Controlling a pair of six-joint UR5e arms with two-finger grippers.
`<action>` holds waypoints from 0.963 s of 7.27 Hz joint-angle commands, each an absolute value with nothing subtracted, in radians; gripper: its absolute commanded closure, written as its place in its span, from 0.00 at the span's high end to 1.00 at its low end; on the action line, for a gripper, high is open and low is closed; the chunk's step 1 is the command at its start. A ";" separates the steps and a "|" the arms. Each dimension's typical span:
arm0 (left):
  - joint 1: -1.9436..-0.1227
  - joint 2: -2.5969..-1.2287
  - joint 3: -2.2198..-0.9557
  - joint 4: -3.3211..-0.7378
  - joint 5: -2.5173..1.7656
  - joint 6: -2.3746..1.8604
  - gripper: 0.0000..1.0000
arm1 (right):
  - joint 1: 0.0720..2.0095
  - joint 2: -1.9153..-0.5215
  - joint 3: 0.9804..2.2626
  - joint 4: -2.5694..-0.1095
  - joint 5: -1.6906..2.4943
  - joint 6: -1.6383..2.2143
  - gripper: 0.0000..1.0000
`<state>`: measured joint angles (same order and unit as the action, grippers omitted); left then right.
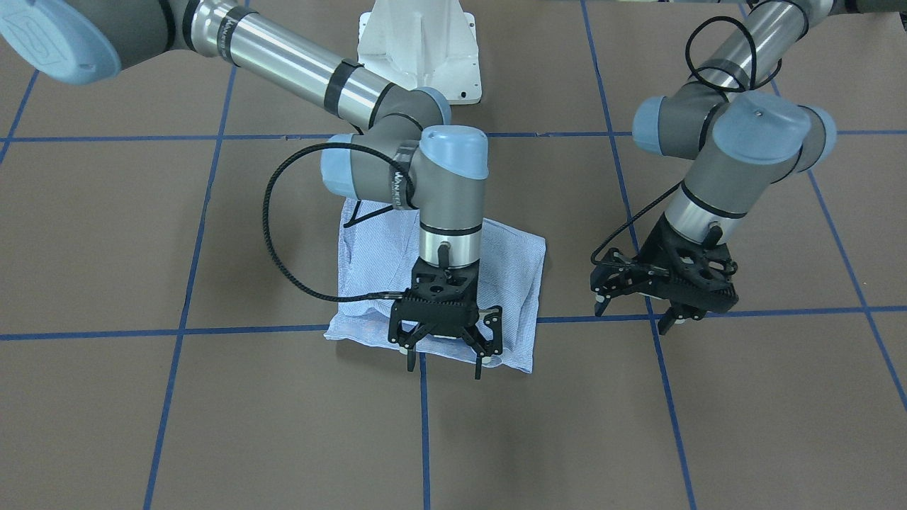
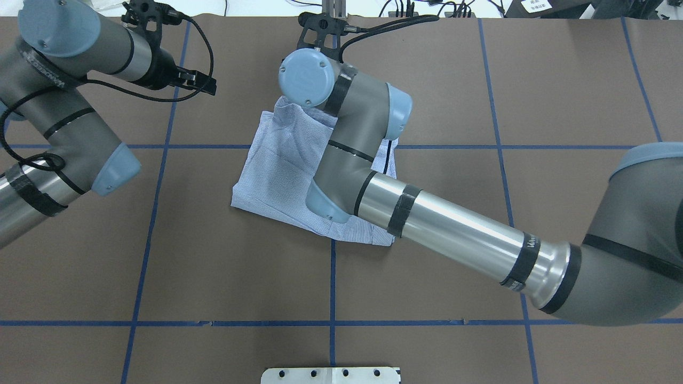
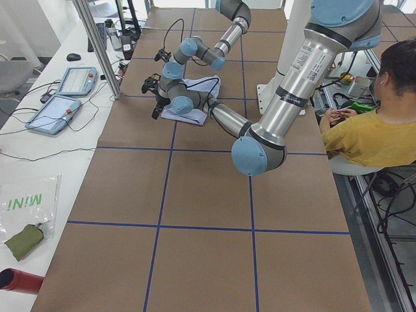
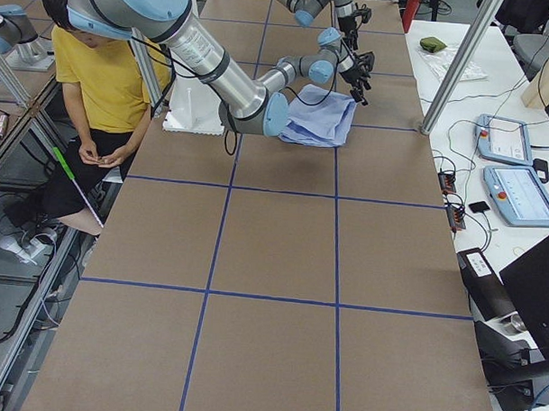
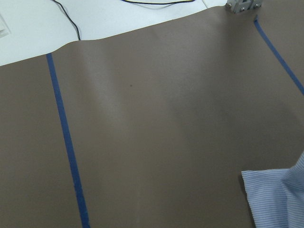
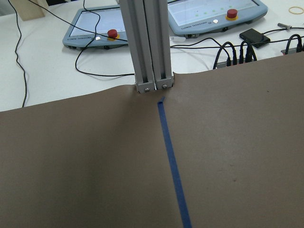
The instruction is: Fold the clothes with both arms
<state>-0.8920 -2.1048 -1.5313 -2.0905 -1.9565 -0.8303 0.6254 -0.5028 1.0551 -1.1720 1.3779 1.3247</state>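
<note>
The clothes are one light blue striped shirt (image 1: 514, 280), folded into a rough square on the brown table (image 1: 708, 425); it also shows as the shirt (image 2: 277, 160) in the overhead view. My right gripper (image 1: 443, 363) hangs open over the shirt's edge farthest from the robot base, fingers pointing down with nothing between them. The right arm (image 2: 443, 224) reaches across the shirt and hides part of it. My left gripper (image 1: 634, 316) stands open beside the shirt, apart from it, over bare table. A shirt corner (image 5: 280, 197) shows in the left wrist view.
Blue tape lines (image 1: 425, 439) grid the table. The white pedestal base (image 1: 418, 49) stands behind the shirt. An aluminium post (image 6: 152, 47) and teach pendants (image 4: 518, 191) sit past the table's far edge. A seated person (image 4: 98, 82) is at the robot's side.
</note>
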 commanded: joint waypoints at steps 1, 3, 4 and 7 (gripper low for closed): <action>-0.807 -2.152 -1.525 -2.091 -1.868 -1.093 1.00 | 0.722 -0.627 1.211 -1.175 1.599 1.197 0.98; -0.750 -2.241 -1.436 -2.085 -1.786 -1.257 0.98 | 0.785 -0.734 1.320 -1.172 1.730 1.088 0.98; -0.735 -2.300 -1.372 -2.082 -1.763 -1.355 0.93 | 0.787 -0.779 1.359 -1.169 1.735 1.078 0.98; -0.707 -2.380 -1.296 -2.044 -1.692 -1.526 0.80 | 0.785 -0.792 1.373 -1.170 1.727 1.083 0.98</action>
<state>-0.7188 -2.3397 -1.3277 -2.0709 -1.7080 -1.4615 0.7859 -0.7865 1.3684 -1.1703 1.7297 1.0824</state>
